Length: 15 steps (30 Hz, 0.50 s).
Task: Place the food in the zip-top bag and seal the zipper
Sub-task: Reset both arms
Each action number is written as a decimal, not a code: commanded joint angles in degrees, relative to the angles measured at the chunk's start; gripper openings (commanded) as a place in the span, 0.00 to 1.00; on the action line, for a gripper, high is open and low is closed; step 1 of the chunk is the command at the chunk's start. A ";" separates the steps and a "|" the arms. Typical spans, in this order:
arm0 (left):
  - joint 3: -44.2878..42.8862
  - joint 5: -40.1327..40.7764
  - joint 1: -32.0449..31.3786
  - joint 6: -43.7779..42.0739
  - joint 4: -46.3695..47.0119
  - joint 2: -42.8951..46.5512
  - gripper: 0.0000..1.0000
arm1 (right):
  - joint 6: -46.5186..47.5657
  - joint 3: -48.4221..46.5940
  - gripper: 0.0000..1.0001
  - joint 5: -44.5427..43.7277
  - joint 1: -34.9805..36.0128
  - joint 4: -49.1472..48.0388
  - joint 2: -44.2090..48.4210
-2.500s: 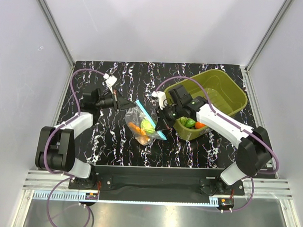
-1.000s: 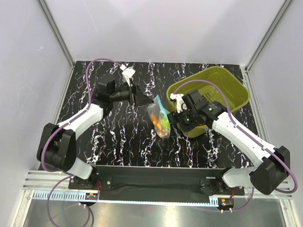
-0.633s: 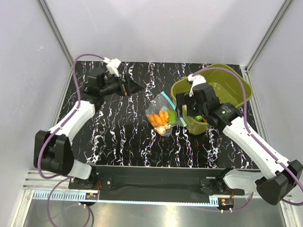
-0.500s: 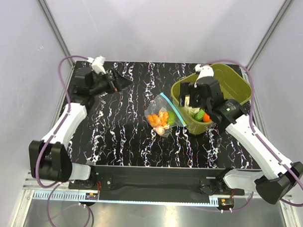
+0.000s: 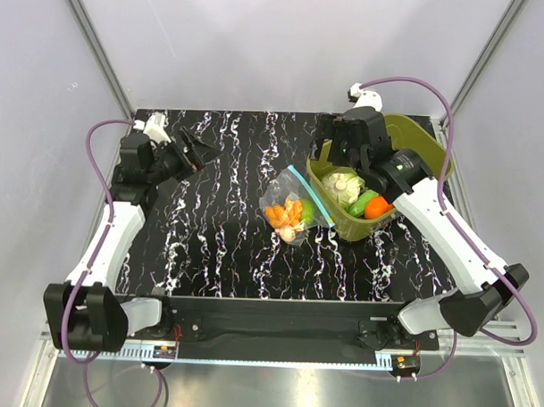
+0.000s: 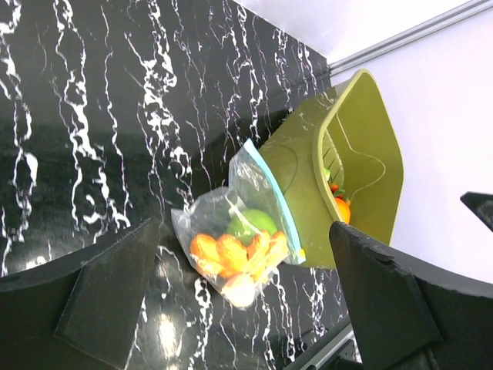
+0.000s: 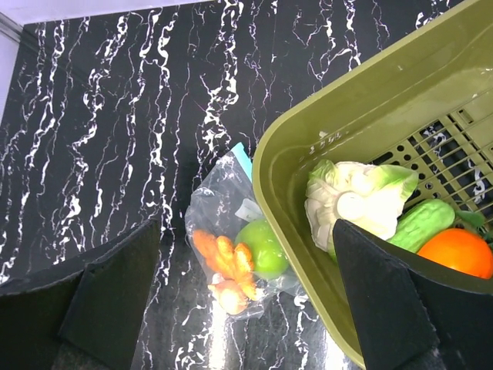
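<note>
The clear zip-top bag (image 5: 292, 210) lies on the black marbled table, leaning against the olive tub (image 5: 416, 159). Inside it are a green apple (image 7: 264, 247), orange carrot pieces (image 7: 223, 258) and a beige garlic bulb (image 7: 229, 297). Its light-blue zipper (image 5: 306, 194) runs along the edge facing the tub. In the tub sit a cauliflower (image 7: 354, 202), a cucumber (image 7: 422, 223) and an orange fruit (image 7: 459, 253). My left gripper (image 5: 200, 150) hangs open to the bag's left. Above the tub's back-left edge my right gripper (image 5: 332, 154) is open. Neither touches anything.
The tub stands at the back right, close to the right wall post (image 5: 478, 68). Bare marbled table (image 5: 226, 247) spreads left of and in front of the bag. The arms' base rail (image 5: 277, 311) runs along the near edge.
Both grippers let go of the bag and drew back, the left a little to the left, the right up over the tub. The bag now rests against the tub.
</note>
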<state>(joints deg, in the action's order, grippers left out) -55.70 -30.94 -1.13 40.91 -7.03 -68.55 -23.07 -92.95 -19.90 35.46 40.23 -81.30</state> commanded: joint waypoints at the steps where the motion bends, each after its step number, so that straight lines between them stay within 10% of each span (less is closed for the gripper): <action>1: 1.65 2.11 0.07 1.37 0.79 6.49 0.99 | -2.33 -0.14 1.00 -1.72 -0.22 -1.38 2.37; 15: 4.72 -2.55 -0.02 -0.83 -10.73 16.96 0.99 | -6.64 8.66 1.00 -0.75 -0.22 3.44 9.67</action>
<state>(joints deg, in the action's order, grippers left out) -51.55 -31.57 -1.13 40.56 -16.99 -53.23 -27.97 -84.53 -19.88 35.46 42.37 -73.60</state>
